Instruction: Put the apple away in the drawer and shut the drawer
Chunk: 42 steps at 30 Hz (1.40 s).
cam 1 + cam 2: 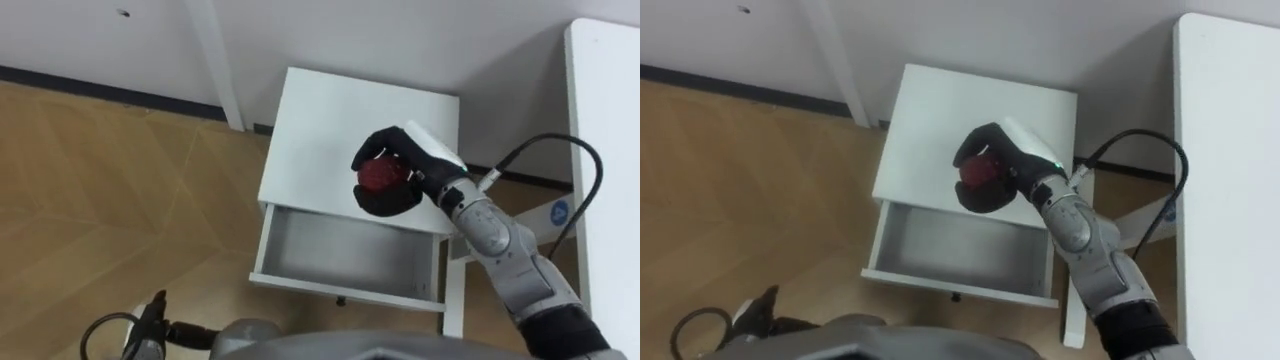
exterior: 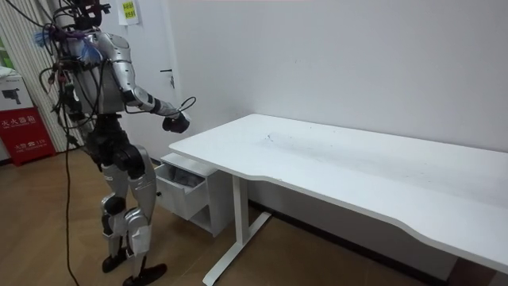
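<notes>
A red apple (image 1: 378, 175) is held in my right hand (image 1: 420, 162), whose dark fingers curl round it. The hand hangs in the air over the front part of a small white cabinet (image 1: 330, 115), just behind its open drawer (image 1: 340, 288). The drawer is pulled out towards me and its grey inside looks empty. In the room view I stand in front of the cabinet (image 2: 186, 187) with the right hand (image 2: 176, 123) stretched forward above it. My left hand (image 1: 150, 318) shows low at the lower left, near my body.
A big white table (image 1: 605, 150) runs along my right, its edge close to the right arm. A white post (image 1: 215, 60) stands against the wall left of the cabinet. Wooden floor (image 1: 110, 190) spreads to the left.
</notes>
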{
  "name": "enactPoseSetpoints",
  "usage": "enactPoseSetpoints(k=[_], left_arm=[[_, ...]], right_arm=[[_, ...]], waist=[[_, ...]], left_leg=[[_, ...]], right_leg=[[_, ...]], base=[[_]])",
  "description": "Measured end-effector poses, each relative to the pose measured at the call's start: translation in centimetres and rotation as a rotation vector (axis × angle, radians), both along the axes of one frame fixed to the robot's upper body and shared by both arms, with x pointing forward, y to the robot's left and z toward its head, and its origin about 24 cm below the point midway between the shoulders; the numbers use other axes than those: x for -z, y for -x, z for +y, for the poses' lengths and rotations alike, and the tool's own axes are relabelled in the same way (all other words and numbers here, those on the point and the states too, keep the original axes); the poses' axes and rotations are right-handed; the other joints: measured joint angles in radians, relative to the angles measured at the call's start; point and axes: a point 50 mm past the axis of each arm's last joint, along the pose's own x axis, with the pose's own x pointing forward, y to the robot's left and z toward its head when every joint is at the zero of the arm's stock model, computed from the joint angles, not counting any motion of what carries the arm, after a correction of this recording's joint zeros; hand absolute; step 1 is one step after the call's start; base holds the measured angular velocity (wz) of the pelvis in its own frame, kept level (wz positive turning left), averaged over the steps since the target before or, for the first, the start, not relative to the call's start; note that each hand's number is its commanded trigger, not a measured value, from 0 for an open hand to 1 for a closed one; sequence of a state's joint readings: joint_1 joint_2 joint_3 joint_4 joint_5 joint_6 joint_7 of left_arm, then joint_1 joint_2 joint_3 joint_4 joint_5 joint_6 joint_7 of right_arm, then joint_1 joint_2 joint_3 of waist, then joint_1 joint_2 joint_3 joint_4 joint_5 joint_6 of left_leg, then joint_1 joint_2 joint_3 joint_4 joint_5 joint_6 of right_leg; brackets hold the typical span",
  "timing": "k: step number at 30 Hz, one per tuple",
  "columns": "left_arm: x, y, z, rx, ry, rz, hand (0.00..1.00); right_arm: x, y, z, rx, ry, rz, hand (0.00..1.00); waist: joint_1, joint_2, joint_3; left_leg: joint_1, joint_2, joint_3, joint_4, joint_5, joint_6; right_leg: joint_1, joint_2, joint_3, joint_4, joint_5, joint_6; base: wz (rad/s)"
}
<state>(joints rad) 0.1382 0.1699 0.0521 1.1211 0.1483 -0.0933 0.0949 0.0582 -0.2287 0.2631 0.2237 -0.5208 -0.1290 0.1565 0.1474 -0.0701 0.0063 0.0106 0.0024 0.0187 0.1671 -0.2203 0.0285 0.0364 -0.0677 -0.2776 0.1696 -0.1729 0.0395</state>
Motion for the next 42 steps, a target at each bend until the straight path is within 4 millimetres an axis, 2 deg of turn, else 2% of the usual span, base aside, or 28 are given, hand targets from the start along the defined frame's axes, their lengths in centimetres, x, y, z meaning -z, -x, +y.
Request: enactPoseSetpoints(k=[1, 2, 3, 4, 5, 6, 7, 8, 9, 10, 11, 12, 13, 15, 17, 26, 35, 42], left_arm=[[0.0, 0.0, 0.0, 0.0, 0.0, 0.0, 0.0], [0.0, 0.0, 0.0, 0.0, 0.0, 0.001, 0.0], [0.0, 0.0, 0.0, 0.005, -0.002, 0.002, 0.0], [0.0, 0.0, 0.0, 0.01, -0.003, 0.002, 0.0], [-0.1, -0.1, 0.4, 0.009, -0.015, 0.0, 0.0], [0.0, 0.6, 0.6, -0.01, -0.017, 0.017, 0.0], [0.0, 0.7, 0.5, -0.009, -0.014, 0.022, 0.0], [0.1, 0.6, 0.3, -0.005, -0.006, 0.021, 0.0], [0.0, -0.1, 0.1, 0.009, -0.002, 0.007, 0.0], [-0.1, -0.6, 0.2, 0.023, -0.008, -0.001, 0.0], [-0.3, -0.8, 0.8, 0.029, -0.023, -0.008, 0.0], [-0.3, -0.7, 0.8, 0.021, -0.024, -0.004, 0.0], [-0.3, -0.6, 0.8, 0.02, -0.026, -0.001, 0.0], [-0.1, -0.3, 0.4, 0.017, -0.011, 0.008, 0.0], [0.1, -0.1, -0.2, 0.012, 0.006, 0.014, 0.0], [0.1, -0.3, -0.3, -0.003, 0.012, 0.007, 0.0], [0.2, -0.4, -0.6, -0.003, 0.02, 0.002, 0.0], [0.2, -0.5, -0.6, -0.009, 0.025, -0.002, 0.0]], right_arm=[[0.0, 0.0, 0.0, -0.001, 0.0, 0.0, 1.0], [0.0, 0.0, 0.0, 0.0, 0.0, 0.002, 1.0], [0.1, 0.0, 0.0, 0.004, 0.003, 0.007, 1.0], [0.2, 0.1, -0.1, 0.006, 0.004, 0.011, 1.0], [0.1, 0.0, 0.2, 0.003, -0.001, 0.004, 1.0], [-0.2, -0.2, 0.4, -0.004, -0.005, -0.011, 1.0], [-0.1, -0.2, 0.3, 0.0, -0.002, -0.009, 1.0], [0.3, -0.1, 0.2, 0.009, 0.005, 0.011, 1.0], [0.6, 0.1, -0.1, 0.017, 0.016, 0.027, 0.04], [0.7, 0.1, -0.2, 0.026, 0.021, 0.034, 0.0], [0.9, 0.1, -0.3, 0.031, 0.024, 0.052, 0.0], [0.9, 0.1, -0.1, 0.028, 0.014, 0.055, 0.0], [0.9, 0.1, 0.1, 0.026, 0.007, 0.057, 0.0], [0.7, -0.1, 0.6, 0.011, -0.009, 0.056, 0.0], [0.8, -0.1, 0.6, 0.011, -0.008, 0.063, 0.0], [1.2, 0.3, 0.7, 0.009, -0.009, 0.095, 0.0], [1.2, 0.3, 0.1, 0.027, -0.003, 0.095, 0.0], [1.4, 0.6, 0.1, 0.027, -0.003, 0.106, 0.0]], waist=[[0.0, -0.001, -0.0004], [-0.001, 0.0, -0.0003], [-0.003, 0.006, 0.0043], [-0.004, 0.014, 0.0091], [0.0, 0.007, 0.0052], [-0.002, -0.003, 0.0032], [-0.017, 0.0, 0.0045], [-0.035, -0.001, 0.005], [-0.044, -0.006, 0.0087], [-0.046, -0.008, 0.0106], [-0.033, -0.022, 0.0052], [-0.023, -0.021, 0.0064], [-0.018, -0.017, 0.0082], [-0.003, -0.015, 0.0073], [-0.003, -0.006, 0.0116], [-0.009, -0.004, 0.0095], [-0.012, 0.02, -0.0021], [-0.015, 0.02, -0.0018]], left_leg=[[0.0, 0.0, -0.006, -0.001, 0.0, 0.0], [0.002, 0.0, -0.031, -0.002, 0.0, 0.0], [0.014, 0.007, -0.098, -0.004, 0.001, 0.0], [0.019, 0.014, -0.141, -0.003, 0.001, 0.0], [0.016, 0.021, -0.203, 0.0, 0.001, -0.001], [0.006, 0.023, -0.192, 0.004, -0.009, -0.019], [0.003, 0.027, -0.167, 0.013, -0.012, -0.03], [-0.009, 0.028, -0.083, 0.029, -0.018, -0.048], [-0.035, 0.028, -0.024, 0.005, -0.003, -0.055], [-0.056, 0.028, -0.002, -0.014, 0.021, -0.014], [-0.052, 0.023, 0.032, -0.014, 0.053, -0.015], [-0.046, 0.02, 0.031, -0.012, 0.053, -0.014], [-0.043, 0.016, 0.03, -0.013, 0.053, -0.014], [-0.04, 0.004, 0.023, -0.014, 0.053, -0.014], [-0.041, 0.0, 0.027, -0.015, 0.053, -0.014], [-0.048, -0.003, 0.032, -0.012, 0.052, -0.013], [-0.052, -0.001, 0.033, -0.003, 0.053, -0.004], [-0.051, -0.008, 0.033, 0.002, 0.055, -0.002]], right_leg=[[0.001, 0.0, 0.0, 0.001, 0.0, 0.0], [-0.002, 0.002, -0.001, 0.008, 0.0, 0.0], [-0.028, 0.006, -0.007, 0.057, -0.003, -0.001], [-0.043, 0.014, -0.006, 0.07, -0.019, -0.007], [-0.062, 0.056, 0.041, -0.026, 0.002, -0.036], [-0.062, 0.06, 0.031, -0.071, 0.073, -0.058], [-0.057, 0.061, 0.038, -0.068, 0.077, -0.059], [-0.044, 0.055, 0.057, -0.068, 0.078, -0.06], [-0.04, 0.048, 0.104, -0.068, 0.077, -0.059], [-0.041, 0.044, 0.124, -0.066, 0.075, -0.055], [-0.05, 0.036, 0.133, -0.055, 0.068, -0.043], [-0.06, 0.035, 0.107, -0.042, 0.06, -0.031], [-0.059, 0.036, 0.098, -0.042, 0.058, -0.028], [-0.045, 0.027, 0.065, -0.049, 0.058, -0.028], [-0.042, 0.021, 0.055, -0.05, 0.057, -0.027], [-0.043, 0.018, 0.048, -0.05, 0.057, -0.026], [-0.044, 0.021, 0.046, -0.033, 0.057, -0.026], [-0.042, 0.019, 0.047, -0.029, 0.057, -0.027]], base=[[-0.13], [-0.16], [-0.2], [-0.37], [-0.4], [-0.26], [0.11], [0.48], [0.59], [0.53], [0.29], [0.11], [-0.06], [-0.03], [0.08], [0.01], [0.0], [0.0]])
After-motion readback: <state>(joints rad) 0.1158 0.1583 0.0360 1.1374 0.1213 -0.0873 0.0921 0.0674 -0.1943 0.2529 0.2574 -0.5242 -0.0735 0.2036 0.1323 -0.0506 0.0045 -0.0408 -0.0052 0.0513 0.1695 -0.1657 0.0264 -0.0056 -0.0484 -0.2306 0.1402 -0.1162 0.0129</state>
